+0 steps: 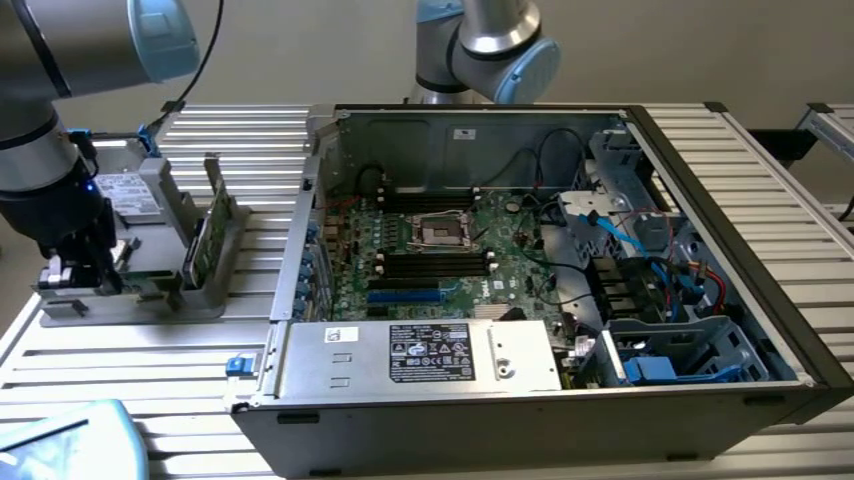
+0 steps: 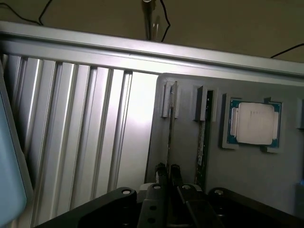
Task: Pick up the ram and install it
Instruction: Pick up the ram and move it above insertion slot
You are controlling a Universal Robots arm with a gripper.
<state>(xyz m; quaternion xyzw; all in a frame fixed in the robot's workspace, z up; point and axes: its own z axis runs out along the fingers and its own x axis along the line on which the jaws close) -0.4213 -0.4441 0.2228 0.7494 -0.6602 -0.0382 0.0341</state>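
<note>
**A:** Gripper, where?

**B:** The black gripper (image 1: 78,278) hangs low over the flat grey plastic holder tray (image 1: 134,306), at the tray's end on the exterior view's left. The tray lies on the slatted aluminium table (image 1: 134,360), just beside the open black-and-grey metal computer case (image 1: 787,330).

**A:** The ram?

**B:** The long thin green circuit-board ram stick (image 2: 169,133) is held on edge by the gripper, just above its slot in the tray (image 2: 256,166). Its far end is just above small grey posts. In the wrist view the gripper (image 2: 168,172) is at the stick's middle, in line with it. The stick is just above the tray, outside the case.

**A:** Clenched, released, or grasping something?

**B:** Grasping something. It holds the ram stick.

**A:** What's next to it?

**B:** A second green stick on edge (image 2: 203,137) runs parallel, just beside the first. Past that, a square silver processor chip (image 2: 255,123) lies flat in its own nest, apart from both sticks.

**A:** And the case?

**B:** Its side is off. A green motherboard (image 1: 467,285) lies flat inside, with long black memory slots (image 1: 427,265) near a square processor socket (image 1: 441,230). A silver power-supply box with a black-and-white label (image 1: 427,355) runs along the near wall.

**A:** Anything else?

**B:** A grey-and-light-blue robot arm joint (image 1: 487,40) stands behind the case.
</note>
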